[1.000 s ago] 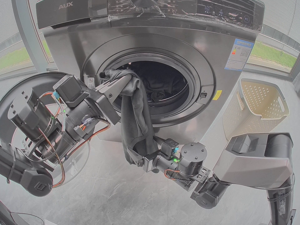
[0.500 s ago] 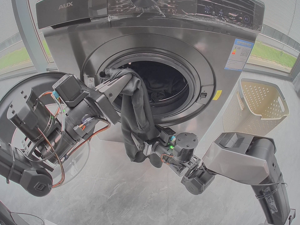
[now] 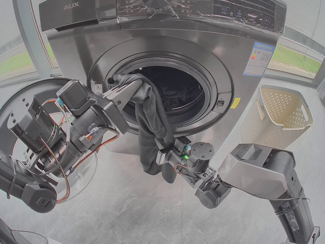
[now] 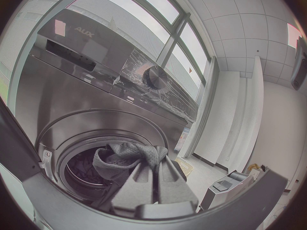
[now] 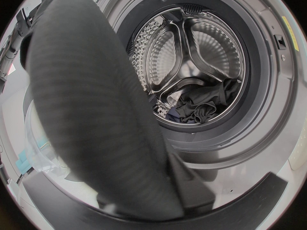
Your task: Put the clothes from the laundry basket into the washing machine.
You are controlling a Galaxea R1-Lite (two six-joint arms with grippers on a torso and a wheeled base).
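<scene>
Lighting is bright, even daylight from the windows (image 3: 18, 63) behind and beside the washing machine (image 3: 78, 51). Shadows on the floor (image 3: 135, 214) are soft and faint. Glare streaks the plastic film (image 3: 203, 2) over the control panel. The drum (image 5: 195, 55) reads dim in the head view, but its steel ribs gleam in the right wrist view. The dark garment (image 5: 89, 112), close to that lens, is blurred. Straight lines bow toward every edge, and the wrist views have black corners.

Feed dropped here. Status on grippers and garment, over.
Left gripper shut on grey garment at drum opening. Right gripper against its hanging lower part. Most hangs outside; dark clothes already inside.
</scene>
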